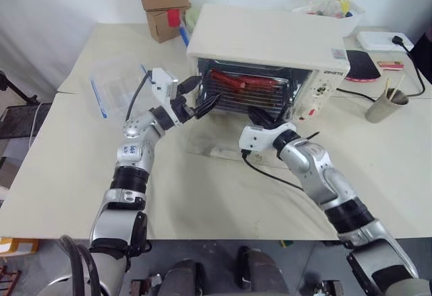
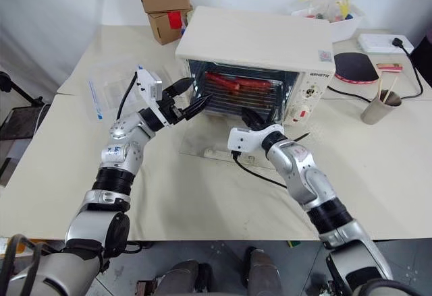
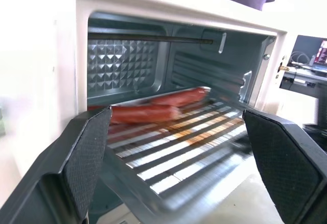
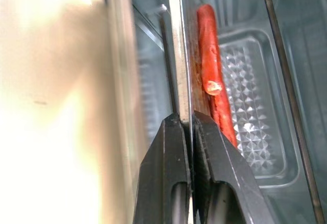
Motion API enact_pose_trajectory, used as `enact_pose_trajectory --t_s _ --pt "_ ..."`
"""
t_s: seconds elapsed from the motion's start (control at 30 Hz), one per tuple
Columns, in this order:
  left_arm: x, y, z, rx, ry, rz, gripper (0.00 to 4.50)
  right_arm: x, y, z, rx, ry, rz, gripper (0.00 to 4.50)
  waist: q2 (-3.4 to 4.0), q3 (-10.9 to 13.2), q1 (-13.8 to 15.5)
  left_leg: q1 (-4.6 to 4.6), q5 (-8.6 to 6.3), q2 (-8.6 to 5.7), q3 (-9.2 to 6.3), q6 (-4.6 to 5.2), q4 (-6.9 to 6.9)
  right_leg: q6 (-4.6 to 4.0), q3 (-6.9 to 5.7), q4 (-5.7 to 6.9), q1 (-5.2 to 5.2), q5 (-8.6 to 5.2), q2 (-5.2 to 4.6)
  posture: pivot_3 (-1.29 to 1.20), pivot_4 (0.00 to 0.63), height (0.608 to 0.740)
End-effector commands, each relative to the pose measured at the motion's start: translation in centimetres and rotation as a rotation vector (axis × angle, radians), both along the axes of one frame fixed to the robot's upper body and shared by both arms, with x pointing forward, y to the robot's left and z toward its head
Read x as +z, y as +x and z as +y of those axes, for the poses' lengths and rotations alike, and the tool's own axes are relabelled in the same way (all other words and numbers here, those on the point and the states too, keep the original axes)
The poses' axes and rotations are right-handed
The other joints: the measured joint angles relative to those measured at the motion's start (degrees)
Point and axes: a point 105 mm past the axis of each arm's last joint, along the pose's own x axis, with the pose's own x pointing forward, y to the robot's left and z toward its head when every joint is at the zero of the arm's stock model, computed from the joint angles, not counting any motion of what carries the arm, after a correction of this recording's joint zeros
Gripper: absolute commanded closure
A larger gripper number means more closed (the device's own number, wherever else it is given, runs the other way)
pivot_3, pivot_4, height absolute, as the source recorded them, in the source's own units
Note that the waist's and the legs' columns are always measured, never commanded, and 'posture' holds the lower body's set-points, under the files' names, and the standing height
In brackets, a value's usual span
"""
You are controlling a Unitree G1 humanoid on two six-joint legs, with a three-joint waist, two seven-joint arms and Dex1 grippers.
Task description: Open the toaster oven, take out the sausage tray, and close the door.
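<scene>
Door [image 2: 223, 149]: already down, flat on the bench.
Tray [image 3: 194, 147]: partly out of the oven [image 2: 263, 40].
Right hand [image 4: 191, 127]: pinching tray's rim.
Left hand [image 2: 190, 98]: spread.
Left: lift out, shut door.

One piece of lettering shows — a short dark brand word printed along the top of the cream-white boxy toaster oven's [image 1: 270, 40] right-hand control panel [image 1: 324, 87], up and to the right of the right gripper [image 1: 260, 116]. The letters are too small to read with certainty. A small pale sticker [image 1: 338, 54] sits on the oven's top corner above it — its print cannot be read.
</scene>
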Motion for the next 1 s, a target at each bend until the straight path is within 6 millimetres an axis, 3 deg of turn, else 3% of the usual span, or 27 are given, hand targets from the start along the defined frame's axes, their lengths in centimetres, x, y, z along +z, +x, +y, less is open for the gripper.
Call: enact_pose_trajectory --t_s 0.03,0.33,0.53,0.73,0.83,1.0 --pt "1.7 -0.1 0.8 -0.006 -0.021 -0.037 0.12 2.0 -1.9 0.9 0.035 0.035 -0.056 4.50 0.00 0.0 0.0 0.00 0.01 0.00 0.00 0.00 0.00 0.00 0.00 0.01 0.00 0.00 0.00 0.00 0.150 0.740" --pt "1.8 -0.8 1.4 -0.039 -0.052 0.012 0.12 1.1 -4.1 0.0 0.013 0.006 -0.018 4.50 0.00 0.0 0.1 0.03 0.02 -0.04 0.01 -0.02 0.00 0.00 0.05 0.03 0.00 0.00 -0.01 0.00 0.150 0.740" --pt "1.4 -2.5 3.6 -0.054 -0.100 0.145 0.12 0.3 -5.7 -0.6 0.024 -0.029 0.011 4.50 0.00 0.0 0.1 0.06 0.02 -0.04 -0.02 -0.02 -0.01 0.00 0.08 0.06 0.00 0.00 -0.01 0.00 0.150 0.740" --pt "-1.1 -5.6 5.7 -0.094 -0.122 0.446 0.12 0.2 -6.9 -1.1 0.044 -0.056 0.004 4.50 -0.01 0.0 0.2 0.15 0.02 -0.05 -0.01 -0.02 0.02 -0.01 0.23 0.18 0.02 0.00 -0.02 0.00 0.150 0.740" --pt "-2.1 -7.0 5.8 -0.156 -0.199 0.640 0.12 0.5 -8.0 -1.0 0.099 -0.075 -0.017 4.50 -0.03 0.0 0.6 0.17 0.02 -0.08 -0.06 -0.02 0.04 -0.01 0.41 0.25 0.03 0.00 -0.03 0.00 0.150 0.740" --pt "-2.1 -8.0 5.3 -0.223 -0.267 0.799 0.12 0.6 -8.3 -1.2 0.151 -0.116 -0.021 4.50 -0.07 0.0 1.4 0.27 0.02 -0.10 -0.03 -0.03 0.13 0.00 0.75 0.30 0.11 -0.01 -0.04 0.00 0.150 0.740"
